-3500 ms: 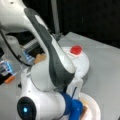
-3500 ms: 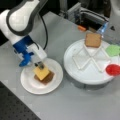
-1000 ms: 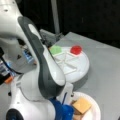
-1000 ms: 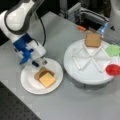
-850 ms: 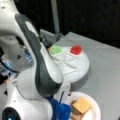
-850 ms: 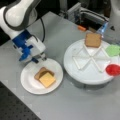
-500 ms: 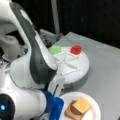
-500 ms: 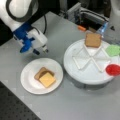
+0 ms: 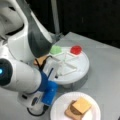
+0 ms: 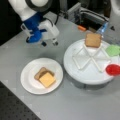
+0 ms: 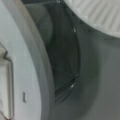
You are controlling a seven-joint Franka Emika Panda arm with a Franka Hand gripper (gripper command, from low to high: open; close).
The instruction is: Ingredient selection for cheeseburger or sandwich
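grey table (image 10: 82,105) under everything. gripper (image 10: 48,43) hanging above table's far-left part, fingers fully spread, pinching nothing. sandwich (image 10: 44,77) stacked mid white plate (image 10: 28,83), cheese on top. bread square (image 10: 93,39), green piece (image 10: 113,50), red disc (image 10: 113,69) along divided tray (image 10: 72,67) rim. risk: a low reach could clip tray's rim.

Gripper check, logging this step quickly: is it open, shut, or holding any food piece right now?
Gripper: empty, holding no food piece, above the table between the plate and the divided tray; it is open.
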